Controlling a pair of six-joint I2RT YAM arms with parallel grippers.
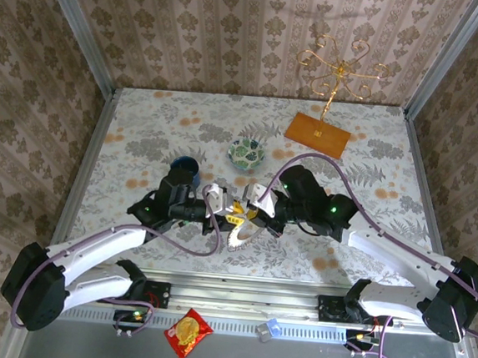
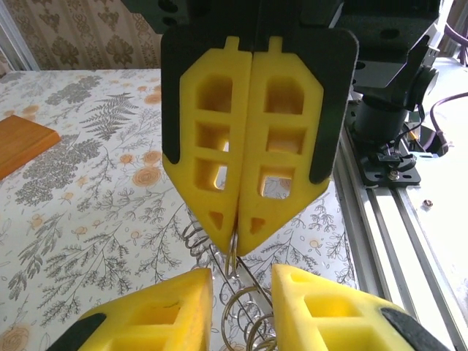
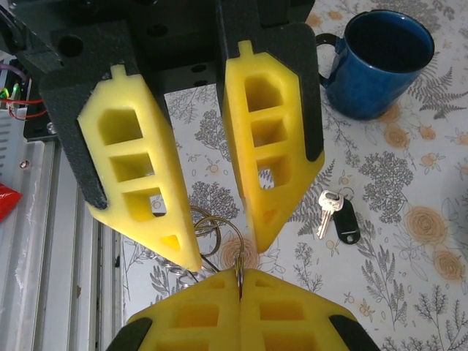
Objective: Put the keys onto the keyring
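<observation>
Over the table's near middle the two grippers meet tip to tip. My right gripper (image 1: 248, 216) (image 3: 240, 274) is shut on the keyring (image 3: 216, 218), a thin metal wire ring standing on edge, with coiled wire loops (image 2: 248, 322) hanging by it. The yellow fingers of my left gripper (image 1: 222, 213) (image 2: 243, 281) are open, one on each side of the ring's wire (image 2: 230, 262), and do not press it. One of the keys (image 3: 327, 212), silver-bladed with a black tag (image 3: 345, 221), lies flat on the cloth to the right of the grippers in the right wrist view.
A blue mug (image 1: 185, 172) (image 3: 380, 58) stands just behind the left wrist. A green-patterned bowl (image 1: 246, 153) sits farther back, with an orange board (image 1: 317, 136) and a gold wire stand (image 1: 339, 66) at the back right. A red packet (image 1: 188, 334) lies below the front rail.
</observation>
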